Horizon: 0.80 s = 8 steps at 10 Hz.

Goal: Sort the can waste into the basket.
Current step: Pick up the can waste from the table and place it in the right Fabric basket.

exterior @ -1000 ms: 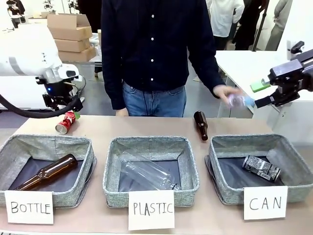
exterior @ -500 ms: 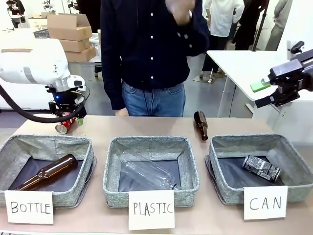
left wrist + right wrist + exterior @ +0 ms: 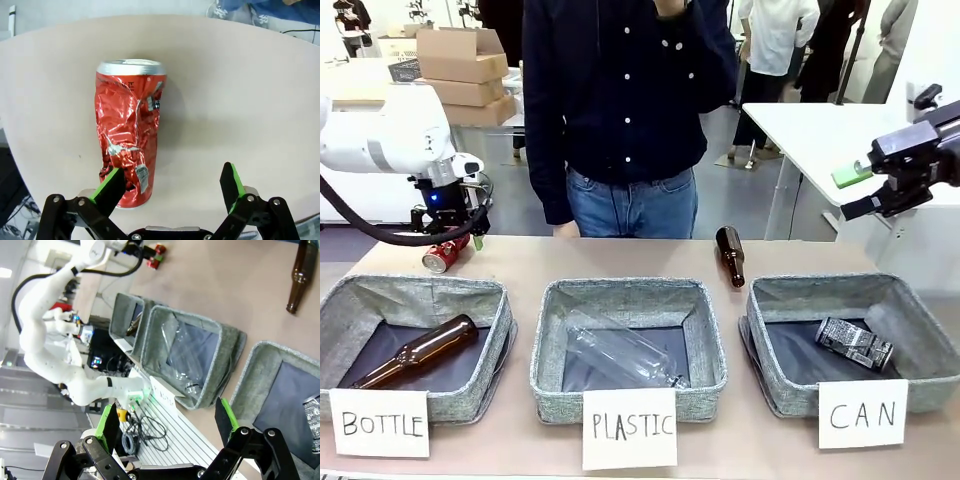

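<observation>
Red can, crumpled: we log it lying on its side on the table, far left, behind the BOTTLE bin. Left gripper just above it, jaws spread, nothing held. Patterned can: inside the CAN basket. Right gripper: raised at the right, jaws spread, empty.

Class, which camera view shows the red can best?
Left wrist view: the red can lies close up, crumpled, silver rim clear. The front view has it small, under the left gripper; the right wrist view, a distant red speck.
</observation>
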Motion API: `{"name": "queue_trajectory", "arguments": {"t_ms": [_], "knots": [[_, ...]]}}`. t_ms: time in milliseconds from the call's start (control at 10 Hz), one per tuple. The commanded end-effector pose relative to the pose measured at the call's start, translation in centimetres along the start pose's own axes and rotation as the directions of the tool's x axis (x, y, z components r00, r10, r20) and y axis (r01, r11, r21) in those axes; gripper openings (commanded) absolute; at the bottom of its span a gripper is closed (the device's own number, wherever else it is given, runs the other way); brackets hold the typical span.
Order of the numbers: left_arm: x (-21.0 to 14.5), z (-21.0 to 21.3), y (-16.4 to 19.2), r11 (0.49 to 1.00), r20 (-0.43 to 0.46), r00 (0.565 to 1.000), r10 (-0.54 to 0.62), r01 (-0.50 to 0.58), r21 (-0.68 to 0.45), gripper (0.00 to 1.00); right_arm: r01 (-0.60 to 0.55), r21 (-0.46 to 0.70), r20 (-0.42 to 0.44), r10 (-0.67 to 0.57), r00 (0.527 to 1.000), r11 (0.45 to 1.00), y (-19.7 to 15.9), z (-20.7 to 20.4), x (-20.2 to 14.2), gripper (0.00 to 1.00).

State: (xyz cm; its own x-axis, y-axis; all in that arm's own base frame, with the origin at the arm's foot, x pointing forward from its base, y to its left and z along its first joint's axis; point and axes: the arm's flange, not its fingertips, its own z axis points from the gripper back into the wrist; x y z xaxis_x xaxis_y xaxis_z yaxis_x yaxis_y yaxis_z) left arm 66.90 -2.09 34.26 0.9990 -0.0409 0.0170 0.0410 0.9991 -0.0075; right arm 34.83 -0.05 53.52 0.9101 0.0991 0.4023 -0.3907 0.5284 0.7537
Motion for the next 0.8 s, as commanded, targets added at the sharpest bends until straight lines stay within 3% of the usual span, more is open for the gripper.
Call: {"name": "queue_trajectory", "arguments": {"t_ms": [0,600,700], "knots": [[1.2,-1.1,-0.1,1.0,-0.031,1.0,-0.001,0.001,-0.008,1.0,-0.031,-0.002,-0.002,0.031,1.0,1.0,-0.2,0.2,0.1,1.0],[3.4,-3.5,0.2,1.0,-0.084,0.996,0.005,-0.006,-0.007,1.0,-0.031,-0.002,-0.002,0.031,1.0,1.0,-0.2,0.2,0.1,1.0],[3.5,-3.5,0.2,1.0,-0.092,0.996,-0.019,0.018,-0.008,0.45,-0.031,-0.002,-0.002,0.031,1.0,1.0,-0.2,0.2,0.1,1.0]]}}
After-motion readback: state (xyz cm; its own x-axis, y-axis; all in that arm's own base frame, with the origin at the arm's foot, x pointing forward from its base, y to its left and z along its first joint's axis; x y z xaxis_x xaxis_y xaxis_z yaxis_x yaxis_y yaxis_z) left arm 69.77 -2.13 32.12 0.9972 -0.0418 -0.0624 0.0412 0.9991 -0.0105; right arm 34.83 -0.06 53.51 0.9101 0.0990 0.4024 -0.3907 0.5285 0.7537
